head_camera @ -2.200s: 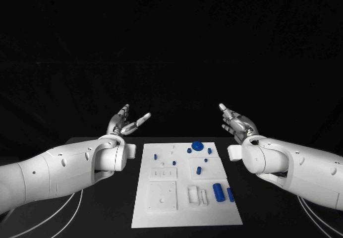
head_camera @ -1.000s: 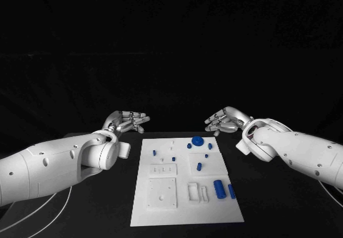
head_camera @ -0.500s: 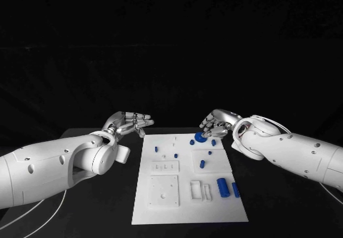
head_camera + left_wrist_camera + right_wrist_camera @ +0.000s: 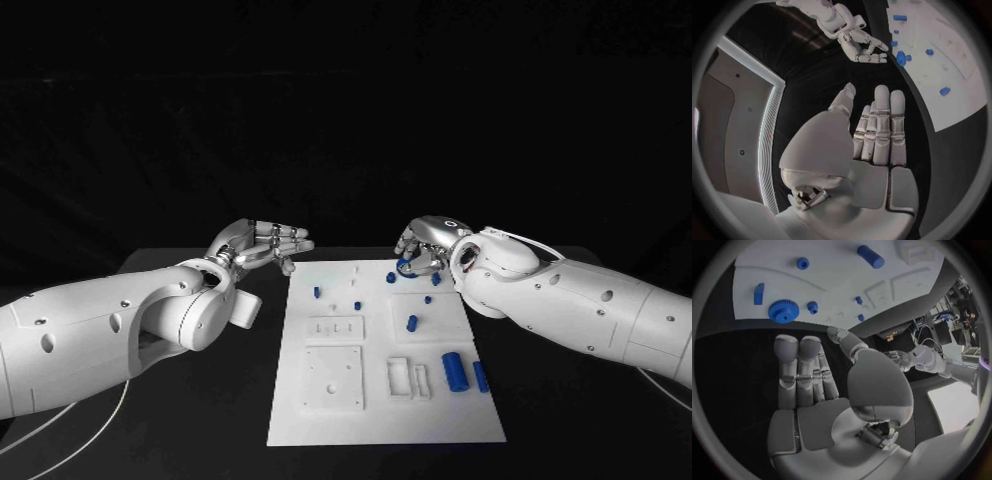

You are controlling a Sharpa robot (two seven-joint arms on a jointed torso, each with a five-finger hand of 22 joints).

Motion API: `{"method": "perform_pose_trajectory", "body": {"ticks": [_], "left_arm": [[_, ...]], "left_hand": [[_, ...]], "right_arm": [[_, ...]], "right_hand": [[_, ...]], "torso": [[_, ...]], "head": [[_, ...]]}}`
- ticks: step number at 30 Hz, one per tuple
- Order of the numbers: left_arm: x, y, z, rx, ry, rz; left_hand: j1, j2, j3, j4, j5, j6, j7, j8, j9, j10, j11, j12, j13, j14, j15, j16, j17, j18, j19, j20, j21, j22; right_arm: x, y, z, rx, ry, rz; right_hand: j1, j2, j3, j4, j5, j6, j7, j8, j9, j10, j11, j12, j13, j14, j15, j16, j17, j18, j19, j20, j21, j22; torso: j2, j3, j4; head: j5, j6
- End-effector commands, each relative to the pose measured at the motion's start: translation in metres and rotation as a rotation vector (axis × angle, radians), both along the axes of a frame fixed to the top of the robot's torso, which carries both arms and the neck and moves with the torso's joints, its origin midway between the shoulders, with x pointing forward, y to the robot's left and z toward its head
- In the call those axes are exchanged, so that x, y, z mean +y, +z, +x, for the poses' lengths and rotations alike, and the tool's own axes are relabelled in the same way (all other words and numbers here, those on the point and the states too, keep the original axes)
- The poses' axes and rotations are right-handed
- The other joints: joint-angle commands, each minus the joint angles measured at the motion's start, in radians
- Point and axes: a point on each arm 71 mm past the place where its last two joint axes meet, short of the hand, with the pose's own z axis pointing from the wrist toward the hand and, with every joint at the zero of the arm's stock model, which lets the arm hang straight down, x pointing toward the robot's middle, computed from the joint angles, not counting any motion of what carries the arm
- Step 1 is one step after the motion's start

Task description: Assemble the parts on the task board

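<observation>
The white task board lies lengthwise in the middle of the black table. A large blue gear sits at its far right corner, also seen as the gear in the right wrist view. My right hand hovers just over that gear, palm down, fingers bent, holding nothing. Beside the board's far left corner, my left hand floats with its fingers side by side and nothing in its palm. Two blue cylinders lie at the near right. Small blue pegs are dotted over the board.
Bare black table flanks the board on both sides. White cables curve along the table under my left arm. Both forearms reach in close beside the board's long edges.
The right hand has turned from upright and spread to palm down with fingers bent. The right hand has moved in toward the board's far right corner, over the blue gear. The camera has shifted.
</observation>
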Motion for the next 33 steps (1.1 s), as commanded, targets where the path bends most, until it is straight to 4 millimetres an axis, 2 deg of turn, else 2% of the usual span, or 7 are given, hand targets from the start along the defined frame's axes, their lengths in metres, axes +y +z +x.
{"method": "perform_pose_trajectory", "body": {"ticks": [1, 7, 12, 16, 17, 22, 33], "left_arm": [[-0.004, 0.004, 0.0, -0.009, -0.03, 0.006], [-0.004, 0.006, 0.0, -0.014, -0.03, 0.007], [-0.003, 0.007, 0.0, -0.017, -0.029, 0.007], [-0.003, 0.009, 0.001, -0.02, -0.029, 0.007], [-0.003, 0.009, 0.001, -0.02, -0.029, 0.007], [-0.003, 0.011, 0.001, -0.024, -0.029, 0.007], [-0.003, 0.016, 0.001, -0.033, -0.033, 0.008]], "left_hand": [[0.002, -0.013, 0.006, 0.002, -0.003, -0.009, 0.002, 0.002, 0.001, -0.011, 0.002, 0.002, 0.001, -0.005, 0.001, 0.007, -0.002, 0.018, -0.006, 0.0, 0.007, 0.002], [0.002, -0.013, 0.006, 0.002, -0.003, -0.009, 0.002, 0.002, 0.001, -0.011, 0.002, 0.002, 0.001, -0.005, 0.001, 0.007, -0.002, 0.018, -0.006, 0.0, 0.007, 0.002], [0.003, -0.017, 0.009, 0.005, -0.004, -0.01, 0.003, 0.002, 0.001, -0.013, 0.003, 0.002, 0.001, -0.005, 0.001, 0.009, -0.004, 0.019, -0.007, 0.001, 0.008, 0.004], [0.004, -0.02, 0.011, 0.009, -0.005, -0.011, 0.003, 0.002, 0.001, -0.015, 0.003, 0.002, 0.001, -0.004, 0.001, 0.011, -0.005, 0.019, -0.006, 0.001, 0.009, 0.005], [0.004, -0.02, 0.011, 0.009, -0.005, -0.011, 0.003, 0.002, 0.001, -0.015, 0.003, 0.002, 0.001, -0.004, 0.001, 0.011, -0.005, 0.019, -0.006, 0.001, 0.009, 0.005], [0.005, -0.022, 0.012, 0.01, -0.006, -0.01, 0.004, 0.002, 0.001, -0.017, 0.003, 0.002, 0.001, -0.004, 0.001, 0.012, -0.005, 0.019, -0.006, 0.001, 0.01, 0.007], [0.006, -0.025, 0.014, 0.015, -0.007, -0.01, 0.004, 0.002, 0.001, -0.018, 0.004, 0.002, 0.001, -0.004, 0.001, 0.013, -0.006, 0.019, -0.006, 0.001, 0.01, 0.008]], "right_arm": [[0.001, 0.001, 0.001, -0.048, -0.026, -0.075], [0.008, 0.001, 0.003, -0.059, -0.02, -0.101], [0.013, -0.001, 0.004, -0.062, -0.016, -0.118], [0.015, -0.003, 0.004, -0.061, -0.016, -0.128], [0.015, -0.003, 0.004, -0.061, -0.017, -0.131], [0.016, -0.005, 0.004, -0.053, -0.02, -0.147], [0.017, -0.014, 0.005, -0.031, -0.027, -0.179]], "right_hand": [[-0.001, -0.014, 0.01, 0.005, -0.007, 0.01, -0.002, 0.006, 0.002, 0.002, 0.0, 0.002, 0.001, -0.002, 0.0, 0.008, -0.004, 0.007, 0.009, -0.002, -0.005, 0.012], [0.006, -0.023, 0.017, 0.023, -0.023, 0.016, -0.003, 0.007, 0.002, 0.002, 0.0, 0.002, 0.002, -0.005, 0.0, 0.018, -0.018, 0.004, 0.023, -0.002, -0.02, 0.074], [0.006, -0.023, 0.016, 0.026, -0.029, 0.019, -0.003, 0.006, 0.002, 0.001, 0.0, 0.002, 0.003, -0.006, 0.0, 0.02, -0.024, 0.0, 0.031, -0.002, -0.019, 0.112], [0.006, -0.023, 0.017, 0.029, -0.033, 0.02, -0.003, 0.007, 0.001, 0.005, -0.002, 0.002, 0.004, -0.007, -0.001, 0.023, -0.027, -0.001, 0.037, -0.002, -0.025, 0.141], [0.007, -0.024, 0.014, 0.029, -0.033, 0.019, -0.005, 0.007, 0.001, 0.015, -0.005, 0.001, 0.008, -0.007, -0.003, 0.023, -0.027, -0.007, 0.045, -0.004, -0.002, 0.164], [0.008, -0.022, 0.012, 0.032, -0.042, 0.022, -0.005, 0.006, 0.001, 0.013, -0.005, 0.003, 0.014, -0.007, -0.003, 0.023, -0.029, -0.011, 0.046, -0.006, 0.006, 0.2], [0.007, -0.022, 0.015, 0.036, -0.049, 0.026, -0.004, 0.007, 0.001, 0.017, -0.006, 0.002, 0.016, -0.007, -0.004, 0.026, -0.031, -0.012, 0.06, -0.007, -0.029, 0.262]], "torso": [[0.007, 0.0008, 0.0065], [0.013, 0.0033, 0.0119], [0.018, 0.0057, 0.0173], [0.022, 0.0065, 0.0201], [0.023, 0.007, 0.0205], [0.028, 0.0086, 0.0227], [0.042, 0.0099, 0.0276]], "head": [[-0.001, 0.0], [0.0, 0.007], [0.001, 0.0], [-0.001, 0.004], [-0.002, 0.007], [0.002, 0.005], [-0.004, -0.002]]}}
